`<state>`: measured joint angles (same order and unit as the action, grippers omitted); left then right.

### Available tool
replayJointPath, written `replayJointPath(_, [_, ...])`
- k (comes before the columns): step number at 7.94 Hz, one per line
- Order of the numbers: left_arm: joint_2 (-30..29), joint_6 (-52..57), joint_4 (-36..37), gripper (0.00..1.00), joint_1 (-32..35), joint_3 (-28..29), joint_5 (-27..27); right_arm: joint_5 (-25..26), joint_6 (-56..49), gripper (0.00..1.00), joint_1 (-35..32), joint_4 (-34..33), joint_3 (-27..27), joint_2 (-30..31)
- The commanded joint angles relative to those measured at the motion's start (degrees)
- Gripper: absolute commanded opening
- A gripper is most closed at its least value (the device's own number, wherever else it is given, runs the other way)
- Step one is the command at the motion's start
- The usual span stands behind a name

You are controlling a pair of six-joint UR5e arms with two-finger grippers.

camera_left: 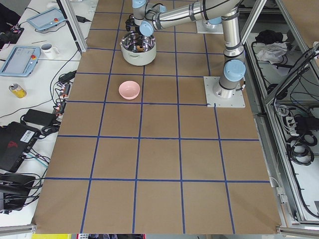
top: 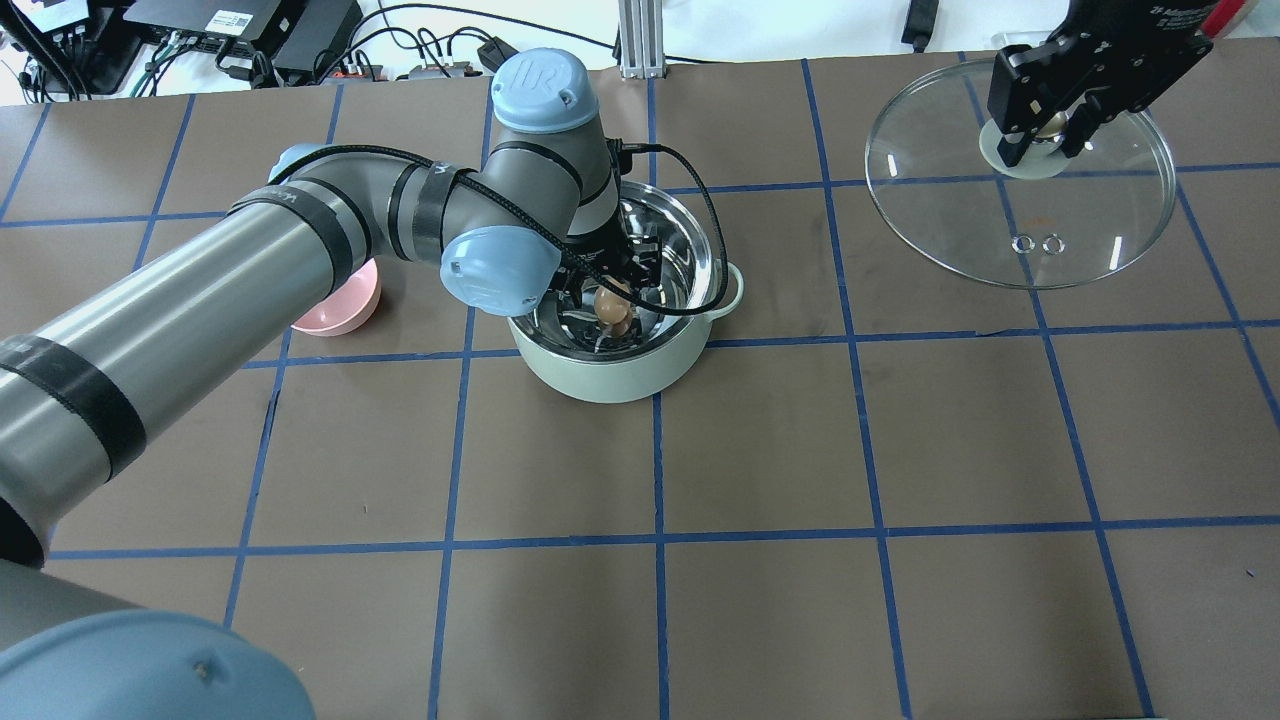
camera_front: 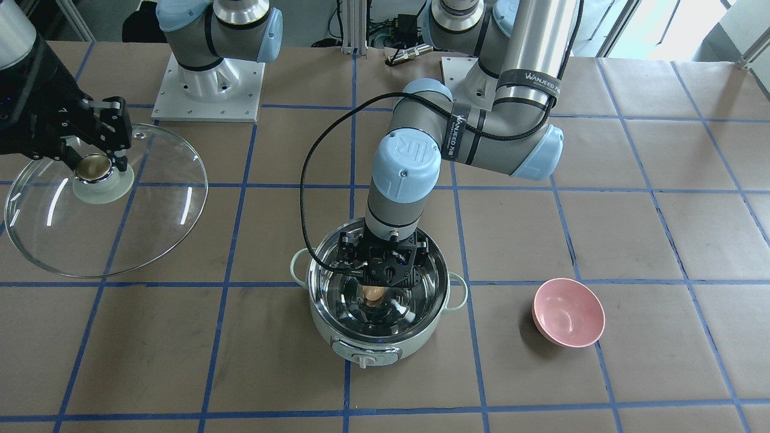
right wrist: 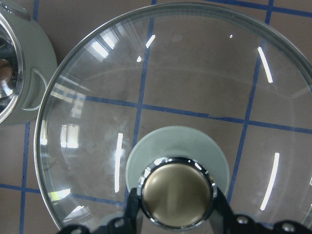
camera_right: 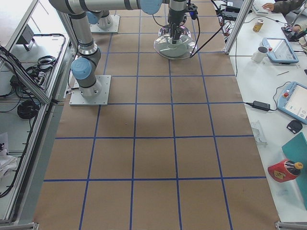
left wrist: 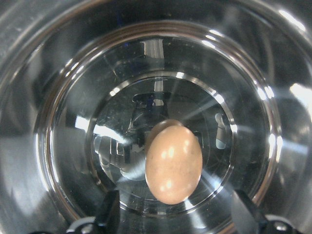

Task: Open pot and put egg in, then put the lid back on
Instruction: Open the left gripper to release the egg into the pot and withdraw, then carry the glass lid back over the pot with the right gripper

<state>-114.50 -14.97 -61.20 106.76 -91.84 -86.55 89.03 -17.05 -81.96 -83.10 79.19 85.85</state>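
Egg (left wrist: 173,165) sits on the pot (camera_front: 361,340) floor, left gripper (left wrist: 175,208) spread wide around it. Your right gripper (right wrist: 176,207) pinches the lid (right wrist: 195,73) by its knob (right wrist: 176,187), well off to the side. Looks like you've only the re-lidding left.

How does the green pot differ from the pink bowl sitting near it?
The pot is mint green outside and shiny steel inside; the pink bowl is pink throughout. The pot is larger, with loop handles and a dial; the bowl has neither. The pot holds the egg; the bowl holds nothing. Both are round and open-topped.
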Motion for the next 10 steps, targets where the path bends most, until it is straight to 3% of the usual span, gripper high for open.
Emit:
replayJointPath(1, [8.0,0.5,-9.5,1.0,-0.1,0.7,-0.3,-0.8,0.7,0.0,-0.6,0.0,0.0,0.6])
replayJointPath(2, [11.8,0.6,-13.8,1.0,-0.5,0.8,-0.4,-3.4,1.7,0.0,-1.3,-0.1,0.0,0.7])
replayJointPath(4, [18.9,0.7,-25.7,1.0,-3.8,2.6,-1.1,-4.0,9.2,0.0,-6.2,-2.6,0.0,-0.2])
replayJointPath(6, [23.2,7.2,-35.0,1.0,-11.7,4.8,-1.4,-4.0,17.9,0.0,-12.1,-6.6,0.0,-2.6])
replayJointPath(7, [24.8,13.0,-35.3,1.0,-14.3,5.2,-5.3,-4.1,22.7,0.0,-15.1,-9.2,-0.2,-4.3])
replayJointPath(10, [25.6,14.7,-32.5,1.0,-15.5,5.0,-6.0,-4.2,35.8,0.0,-23.9,-16.6,-0.9,-10.6])
